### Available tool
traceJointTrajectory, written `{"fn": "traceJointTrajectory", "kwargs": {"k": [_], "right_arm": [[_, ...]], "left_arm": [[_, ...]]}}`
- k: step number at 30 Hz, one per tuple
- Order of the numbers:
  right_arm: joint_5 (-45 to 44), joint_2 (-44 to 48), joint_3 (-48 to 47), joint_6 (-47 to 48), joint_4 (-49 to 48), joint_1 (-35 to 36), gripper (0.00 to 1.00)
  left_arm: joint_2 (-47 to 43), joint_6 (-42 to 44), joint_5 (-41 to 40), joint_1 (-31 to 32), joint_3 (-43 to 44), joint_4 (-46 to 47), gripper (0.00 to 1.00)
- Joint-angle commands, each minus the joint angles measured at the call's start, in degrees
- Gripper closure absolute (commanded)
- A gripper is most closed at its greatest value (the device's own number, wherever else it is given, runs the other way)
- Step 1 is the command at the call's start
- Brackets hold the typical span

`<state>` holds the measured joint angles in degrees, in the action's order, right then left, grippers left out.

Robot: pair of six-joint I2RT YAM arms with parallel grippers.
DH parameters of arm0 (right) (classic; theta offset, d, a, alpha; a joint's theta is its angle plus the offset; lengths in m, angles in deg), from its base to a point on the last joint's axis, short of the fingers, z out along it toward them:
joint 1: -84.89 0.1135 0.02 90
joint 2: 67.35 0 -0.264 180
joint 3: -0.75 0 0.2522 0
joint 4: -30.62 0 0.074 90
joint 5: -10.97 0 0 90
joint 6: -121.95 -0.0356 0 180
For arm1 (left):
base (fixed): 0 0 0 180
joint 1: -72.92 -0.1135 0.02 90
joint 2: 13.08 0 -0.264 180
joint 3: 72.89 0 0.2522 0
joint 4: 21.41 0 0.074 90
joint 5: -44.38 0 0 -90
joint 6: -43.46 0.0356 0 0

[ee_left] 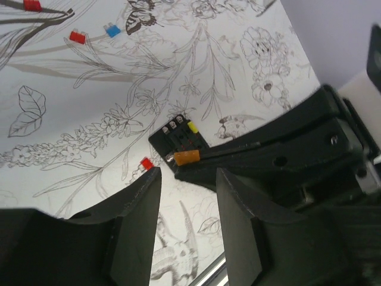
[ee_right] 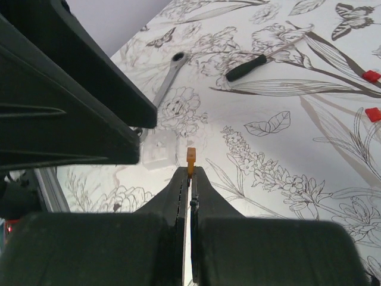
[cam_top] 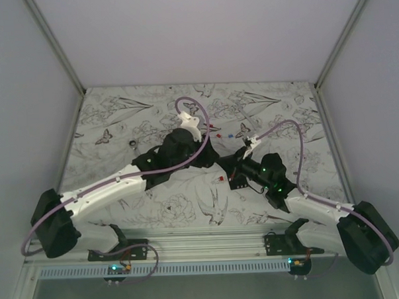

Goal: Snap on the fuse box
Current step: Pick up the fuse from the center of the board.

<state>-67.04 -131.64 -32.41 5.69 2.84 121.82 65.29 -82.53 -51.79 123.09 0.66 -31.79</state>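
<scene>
The fuse box (ee_left: 177,138) is a small black block lying flat on the patterned table, with a yellow fuse (ee_left: 192,127) in one slot. It also shows in the top view (cam_top: 239,183). My right gripper (ee_right: 190,171) is shut on a small orange fuse (ee_right: 191,156). In the left wrist view that orange fuse (ee_left: 186,157) sits at the near edge of the fuse box. My left gripper (ee_left: 188,179) is open and empty, just short of the box, the right gripper's fingers (ee_left: 250,156) coming in from the right in the left wrist view. The fuse box is hidden in the right wrist view.
A loose red fuse (ee_left: 146,162) lies by my left fingertip. More red (ee_left: 76,36) and blue (ee_left: 112,30) fuses lie farther off. A wrench (ee_right: 166,83), a black-handled screwdriver (ee_right: 256,62) and a pale square piece (ee_right: 159,152) lie on the table. The left arm (ee_right: 65,101) is close to my right gripper.
</scene>
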Motion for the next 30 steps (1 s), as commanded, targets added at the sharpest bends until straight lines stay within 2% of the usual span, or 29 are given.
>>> {"fn": "traceJointTrajectory", "kwargs": {"k": [1, 7, 13, 17, 30], "right_arm": [[9.82, 2.56, -4.09, 6.91, 6.38, -1.58, 1.0], [21.54, 6.43, -7.23, 11.78, 15.0, -3.14, 1.0], [31.72, 7.19, -11.76, 15.43, 23.08, -3.22, 1.0], [35.21, 7.96, -13.36, 16.65, 25.71, -3.22, 1.0], [40.25, 8.59, -14.17, 17.75, 27.23, -3.2, 1.0]], "left_arm": [[-6.84, 12.88, 9.97, -2.27, -3.44, 1.88, 0.55], [-15.91, 23.15, 26.98, -7.34, -8.36, 1.73, 0.56], [-16.81, 28.9, 39.62, -8.42, -8.81, 1.38, 0.61], [-16.55, 32.36, 43.16, -8.42, -8.5, 0.66, 0.65], [-11.34, 36.0, 49.03, -8.42, -5.69, -1.26, 0.68]]}}
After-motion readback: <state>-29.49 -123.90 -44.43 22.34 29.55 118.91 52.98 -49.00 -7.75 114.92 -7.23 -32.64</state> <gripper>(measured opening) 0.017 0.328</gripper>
